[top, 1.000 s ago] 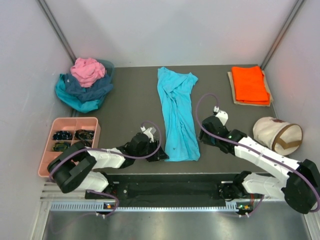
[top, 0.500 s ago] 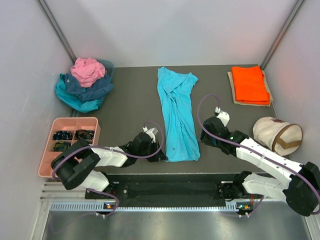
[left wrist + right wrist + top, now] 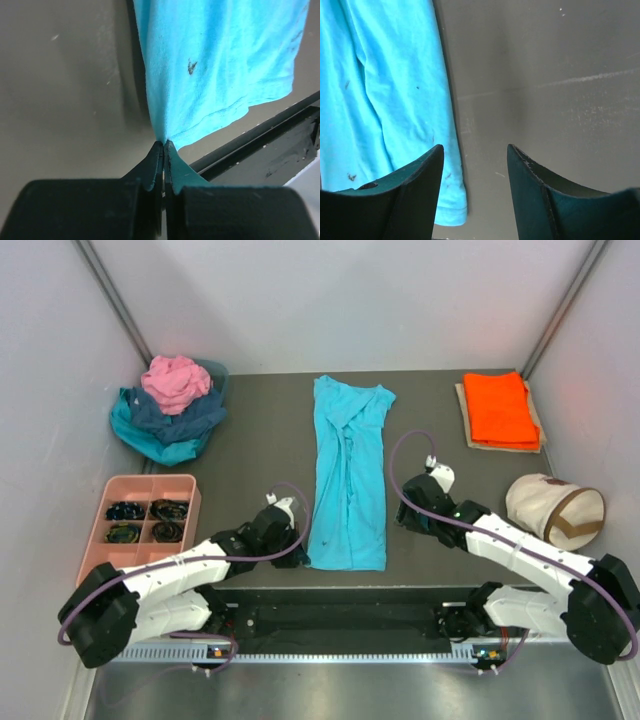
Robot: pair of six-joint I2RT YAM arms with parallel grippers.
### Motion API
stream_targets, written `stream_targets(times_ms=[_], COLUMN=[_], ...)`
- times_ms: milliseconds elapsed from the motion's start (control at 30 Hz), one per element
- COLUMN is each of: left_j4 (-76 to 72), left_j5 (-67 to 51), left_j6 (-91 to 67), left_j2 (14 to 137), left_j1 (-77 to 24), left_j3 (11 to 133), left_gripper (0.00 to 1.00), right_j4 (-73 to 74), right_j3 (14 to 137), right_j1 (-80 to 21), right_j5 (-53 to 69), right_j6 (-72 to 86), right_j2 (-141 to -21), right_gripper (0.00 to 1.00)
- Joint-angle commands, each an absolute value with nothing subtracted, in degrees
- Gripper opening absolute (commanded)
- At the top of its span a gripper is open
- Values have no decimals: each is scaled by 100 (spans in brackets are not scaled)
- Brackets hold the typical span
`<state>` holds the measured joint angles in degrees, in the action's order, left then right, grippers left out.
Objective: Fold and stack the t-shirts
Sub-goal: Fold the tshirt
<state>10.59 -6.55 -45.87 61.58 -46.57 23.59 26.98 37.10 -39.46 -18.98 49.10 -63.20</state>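
Observation:
A bright turquoise t-shirt point(image 3: 348, 478) lies lengthwise down the middle of the dark table, folded into a long strip. My left gripper point(image 3: 298, 553) is shut on its near left hem corner point(image 3: 161, 136), and the cloth point(image 3: 215, 65) pulls taut from the pinch. My right gripper point(image 3: 404, 516) hovers open just right of the shirt's right edge point(image 3: 395, 100), with bare table between its fingers point(image 3: 525, 165). A folded orange t-shirt point(image 3: 499, 408) rests at the back right. Pink, navy and teal t-shirts sit in a heap point(image 3: 170, 405) at the back left.
A pink divided tray point(image 3: 100, 535) holding dark small items stands at the left. A cream canvas bag with a brown strap point(image 3: 555, 510) lies at the right. The table's front edge and a black rail point(image 3: 260, 150) run just beyond the shirt's hem.
My left gripper closed on the hem corner and drew it left and toward the front; the shirt's lower part shifted left and straightened. The right gripper barely moved.

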Motion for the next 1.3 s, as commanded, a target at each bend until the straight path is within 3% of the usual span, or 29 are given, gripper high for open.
stream_targets(times_ms=[0,533,967,1267], left_j4=[1644,1758,1758,1723], left_j5=[-580,-730,-747,-765], left_j6=[-4526,-4808,-4878,-4799], left_j2=[6091,5556,5396,5484], left_j1=[-4676,-4711,-4737,-4755], left_j3=[2417,1907,1767,1819], left_gripper=[0,0,0,0], right_j4=[2382,2487,2901,2611], right_j3=[3823,3718,3112,2900], right_j1=[-3893,-3937,-5440,-5660], right_j5=[-1828,-1469,-1468,-1389], right_j6=[4931,4974,6336,6592], right_j2=[-6477,-6469,-6108,-6179], right_gripper=[54,54,54,53])
